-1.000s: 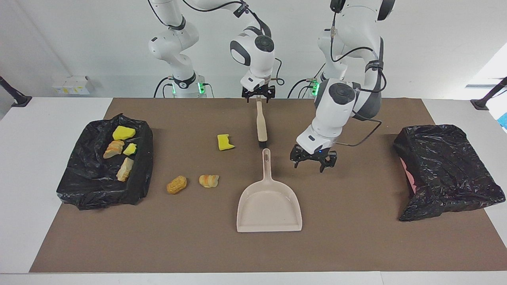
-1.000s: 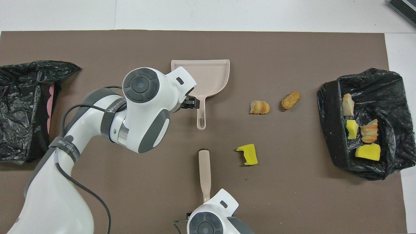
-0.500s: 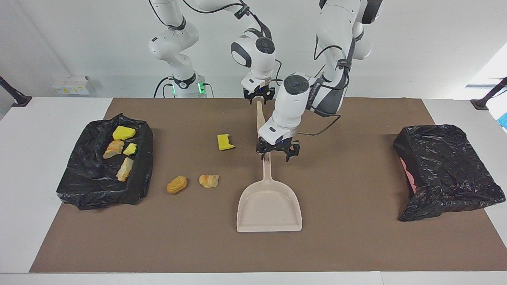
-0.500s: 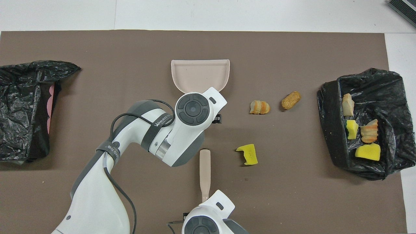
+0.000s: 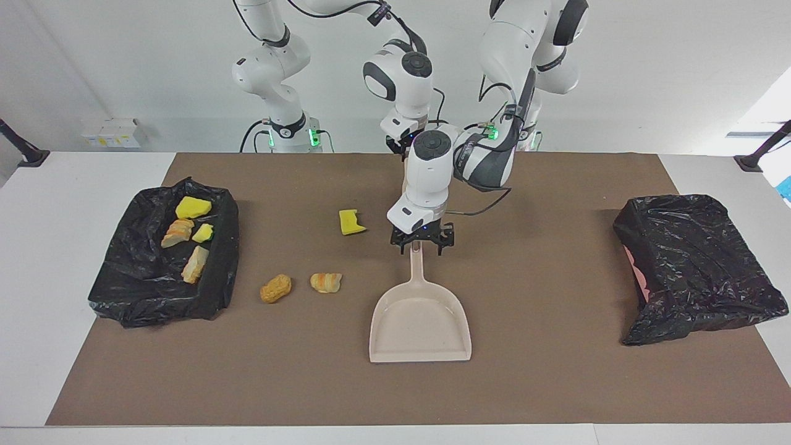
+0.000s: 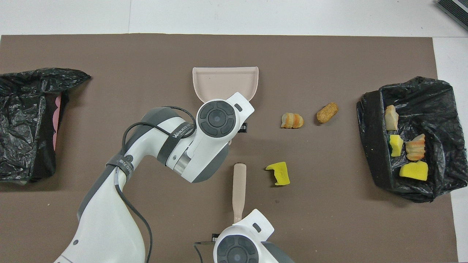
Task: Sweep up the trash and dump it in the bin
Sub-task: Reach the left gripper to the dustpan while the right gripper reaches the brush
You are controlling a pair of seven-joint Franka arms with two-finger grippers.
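Note:
Loose trash lies on the brown mat: a yellow sponge chunk (image 5: 351, 222) (image 6: 279, 173) and two golden-brown lumps (image 5: 275, 288) (image 5: 325, 282). Several more pieces lie in the black-bagged bin (image 5: 225, 247) (image 6: 371, 138) at the right arm's end. The beige dustpan (image 5: 420, 321) (image 6: 225, 82) lies flat mid-mat. My left gripper (image 5: 421, 246) is low at the tip of the dustpan's handle, open, one finger on each side. My right gripper (image 5: 398, 145) is shut on the end of the brush (image 6: 239, 190) handle; the left arm hides most of the brush in the facing view.
A second crumpled black bag (image 5: 698, 266) (image 6: 25, 120) with a bit of pink showing sits at the left arm's end of the table. The sponge chunk lies close beside the brush head. White table shows around the mat.
My left gripper swung from beside the dustpan to over its handle and came down around it. My right gripper shut on the brush handle and shifted the brush slightly toward the right arm's end.

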